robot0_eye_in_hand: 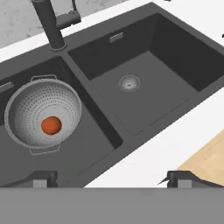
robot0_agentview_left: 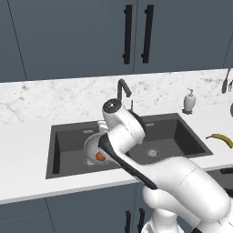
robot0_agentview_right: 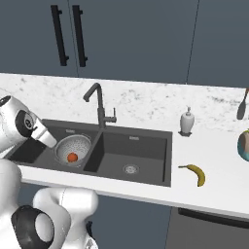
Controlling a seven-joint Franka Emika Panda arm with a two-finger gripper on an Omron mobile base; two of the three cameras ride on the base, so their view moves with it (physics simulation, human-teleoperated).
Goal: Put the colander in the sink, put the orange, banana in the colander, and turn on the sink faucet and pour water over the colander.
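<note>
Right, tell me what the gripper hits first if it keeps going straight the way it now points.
Judging by the hand view, the open gripper points down at the sink, around the divider and the bare right basin's near floor. That would likely be first contact, not the colander with the orange off to one side. Depth is uncertain.

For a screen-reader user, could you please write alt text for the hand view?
An orange lies in a silver colander in one basin of a dark double sink; the other basin holds nothing. The faucet rises behind the divider, and the open gripper hovers over the front rim.
</note>
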